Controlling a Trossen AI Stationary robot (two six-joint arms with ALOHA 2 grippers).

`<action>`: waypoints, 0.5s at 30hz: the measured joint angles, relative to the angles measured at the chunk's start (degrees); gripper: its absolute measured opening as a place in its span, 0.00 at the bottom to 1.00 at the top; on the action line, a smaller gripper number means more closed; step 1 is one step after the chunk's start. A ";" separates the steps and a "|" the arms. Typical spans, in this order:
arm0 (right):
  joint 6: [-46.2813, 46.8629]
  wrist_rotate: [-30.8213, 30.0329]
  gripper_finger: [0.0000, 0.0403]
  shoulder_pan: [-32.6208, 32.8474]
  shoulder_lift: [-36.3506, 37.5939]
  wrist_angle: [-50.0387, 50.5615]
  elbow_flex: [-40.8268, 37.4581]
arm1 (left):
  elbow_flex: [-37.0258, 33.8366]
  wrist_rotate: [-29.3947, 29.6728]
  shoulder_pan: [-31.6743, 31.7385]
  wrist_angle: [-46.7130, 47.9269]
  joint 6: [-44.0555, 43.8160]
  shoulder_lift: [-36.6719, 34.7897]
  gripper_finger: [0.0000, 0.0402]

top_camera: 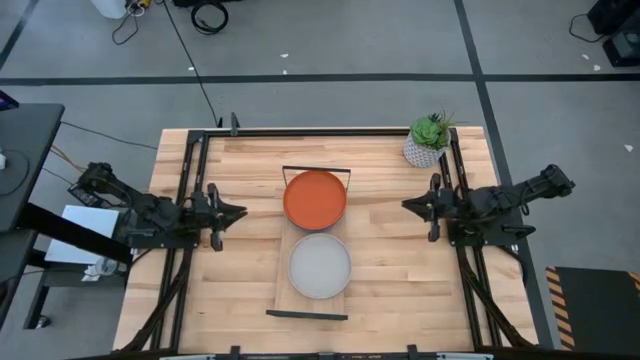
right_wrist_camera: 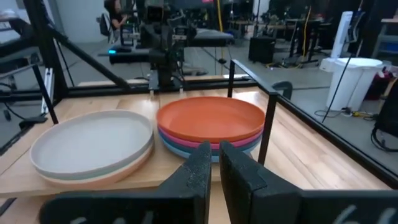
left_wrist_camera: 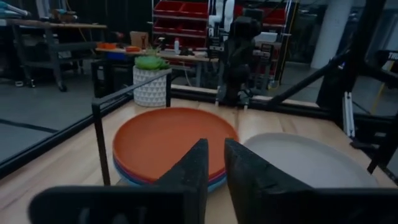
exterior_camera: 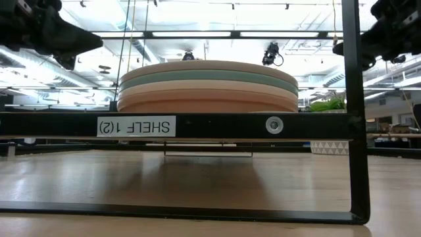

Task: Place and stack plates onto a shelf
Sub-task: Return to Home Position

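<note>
High view: my left claw (top_camera: 233, 211) and right claw (top_camera: 410, 205), both closed and empty, flank the shelf (top_camera: 284, 298) holding an orange-topped stack (top_camera: 315, 198) and a grey-topped stack (top_camera: 320, 265); homing should retreat outward, clear of the rails (top_camera: 307, 315).

Grey floor (top_camera: 350, 50), crossed by dark tape lines; black cables (top_camera: 208, 15) lay coiled at its far edge and a black desk (top_camera: 25, 130) stood at the left. Light slatted wooden tabletop (top_camera: 250, 260) in a black frame carried a green potted plant (top_camera: 430, 140) in a white patterned pot at its far right corner. Beyond stood a rack of red bins (left_wrist_camera: 180, 11), a cluttered workbench (left_wrist_camera: 56, 28) and a white bin (right_wrist_camera: 351, 74), under lit rows of ceiling strip lights (exterior_camera: 197, 33).
</note>
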State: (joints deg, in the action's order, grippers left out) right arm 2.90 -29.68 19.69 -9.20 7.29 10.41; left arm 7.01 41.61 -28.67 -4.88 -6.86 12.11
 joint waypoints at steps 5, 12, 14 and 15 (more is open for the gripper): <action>-1.95 0.78 0.09 -1.34 6.84 1.11 -2.84 | 0.02 0.65 0.00 2.37 -0.30 -1.31 0.05; -2.48 1.36 0.07 -4.31 9.15 3.25 -3.97 | 0.02 4.58 0.00 5.34 -0.43 -1.45 0.02; -2.69 1.63 0.07 -5.25 9.14 3.34 -3.97 | 0.02 5.28 0.00 6.56 -0.43 -1.67 0.01; -2.85 2.01 0.06 -5.81 9.15 3.37 -3.97 | 0.02 5.77 0.21 6.92 -0.45 -1.74 0.01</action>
State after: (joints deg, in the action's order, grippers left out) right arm 0.05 -27.66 13.88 -0.04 10.66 6.44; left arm 7.03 47.39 -28.46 2.04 -7.31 10.37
